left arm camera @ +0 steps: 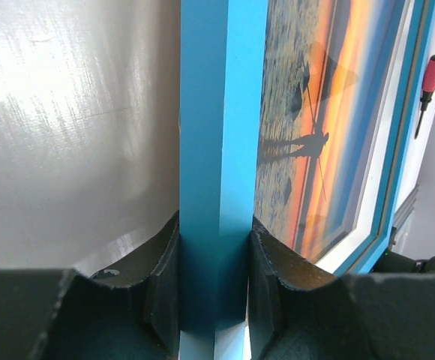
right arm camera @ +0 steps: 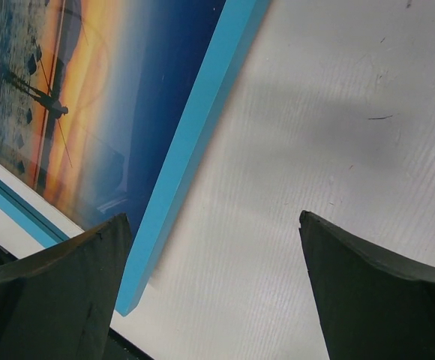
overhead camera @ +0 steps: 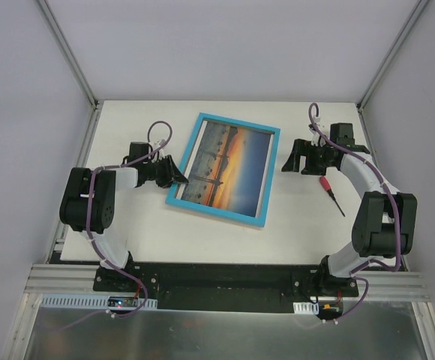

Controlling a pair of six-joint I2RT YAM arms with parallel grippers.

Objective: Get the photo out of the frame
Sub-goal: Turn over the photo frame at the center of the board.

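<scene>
Black base plate, top view: carries 2 arms at the near edge of the white table.
Top view, frame: mid-table, turned slightly, turquoise front up, with the photo inside it.
Top view, left gripper: at the frame's left border; it seems to touch, but the contact is too small to judge.
Top view, right gripper: spread wide, empty, near the frame's right border but apart from it.
Top view, screwdriver: red-handled, on the table beside the right arm.
Left wrist view, left gripper: narrowly parted, 2 fingers clamped on the frame border; photo and screwdriver beyond.
Right wrist view, right gripper: jaws wide, only bare table between them; frame edge by 1 finger, photo behind.
</scene>
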